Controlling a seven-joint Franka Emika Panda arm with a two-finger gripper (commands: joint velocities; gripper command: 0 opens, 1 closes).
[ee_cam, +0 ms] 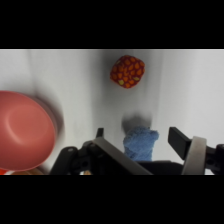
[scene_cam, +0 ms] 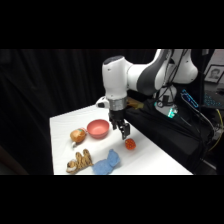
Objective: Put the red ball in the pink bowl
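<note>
Item 1, ball (ee_cam: pixel 127 71): small, likely light, speckled, prone to roll; my claw (ee_cam: pixel 142 137), spread wide and empty, should pinch its middle, then bowl (ee_cam: pixel 22 130).

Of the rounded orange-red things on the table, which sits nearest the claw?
The red ball, just below the claw. The larger tan-orange object lies beyond the pink bowl, farther off.

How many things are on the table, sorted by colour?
Red: 1, the ball
Pink: 1, the bowl
Blue: 1, the soft toy
Tan-orange: 1, the round thing
Brown striped: 1, the toy
Total: 5
</note>
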